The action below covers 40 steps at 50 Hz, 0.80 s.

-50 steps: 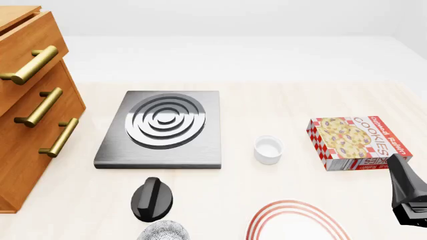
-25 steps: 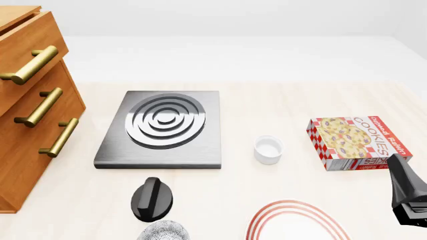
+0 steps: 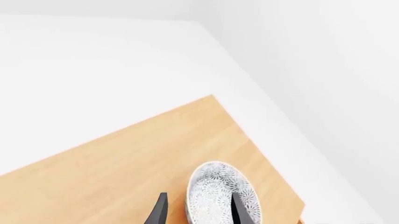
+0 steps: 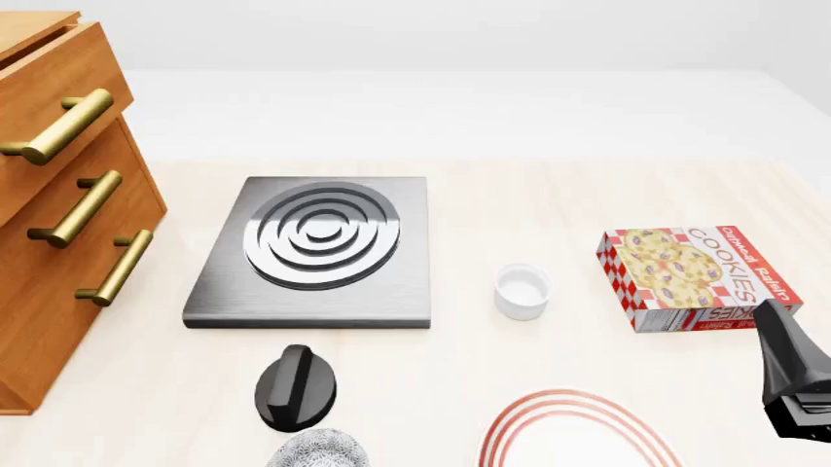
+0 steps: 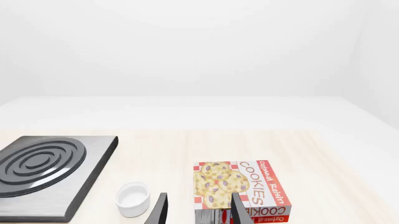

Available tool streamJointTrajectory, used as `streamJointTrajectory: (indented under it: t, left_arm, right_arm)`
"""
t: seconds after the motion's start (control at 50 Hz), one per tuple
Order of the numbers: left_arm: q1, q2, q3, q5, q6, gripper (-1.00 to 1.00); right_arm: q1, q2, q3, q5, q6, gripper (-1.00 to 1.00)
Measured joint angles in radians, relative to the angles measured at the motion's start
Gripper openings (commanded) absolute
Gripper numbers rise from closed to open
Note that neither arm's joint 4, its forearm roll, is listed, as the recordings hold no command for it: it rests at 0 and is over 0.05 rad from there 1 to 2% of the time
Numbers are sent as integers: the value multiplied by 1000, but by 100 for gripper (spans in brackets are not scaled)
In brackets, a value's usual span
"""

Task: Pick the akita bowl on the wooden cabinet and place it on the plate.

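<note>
The akita bowl (image 3: pixel 218 186), lace-patterned inside, sits on the top of the wooden cabinet (image 3: pixel 124 168) near its corner. My left gripper (image 3: pixel 199 213) is open just above it. One finger (image 3: pixel 240 211) lies over the bowl's inside and the other finger (image 3: pixel 160 212) outside its rim, so the near wall stands between them. In the front view only the cabinet's drawer front (image 4: pixel 58 224) shows, and the plate (image 4: pixel 578 428) with red rings lies at the near edge. My right gripper (image 5: pixel 199 212) is open and holds nothing; it hangs (image 4: pixel 792 384) to the right of the plate.
A grey stove slab (image 4: pixel 318 248) lies mid-table. A small white cup (image 4: pixel 523 290) and a cookie box (image 4: pixel 695 277) stand to its right. A black knob-like object (image 4: pixel 296 387) and a second patterned bowl (image 4: pixel 319 450) sit near the front edge, left of the plate.
</note>
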Motion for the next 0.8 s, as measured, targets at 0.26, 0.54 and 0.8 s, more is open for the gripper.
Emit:
streamJointTrajectory:
  t: [0.26,0.54,0.8]
  left_arm:
    - [-8,21,17,-17,-1,100]
    - [-24,33,22,-27,3,100]
    - [-23,21,5,-18,22,-100]
  right_arm:
    - [0,0,0,0,0,100]
    - [0,0,0,0,0,100]
    - [0,0,0,0,0,100]
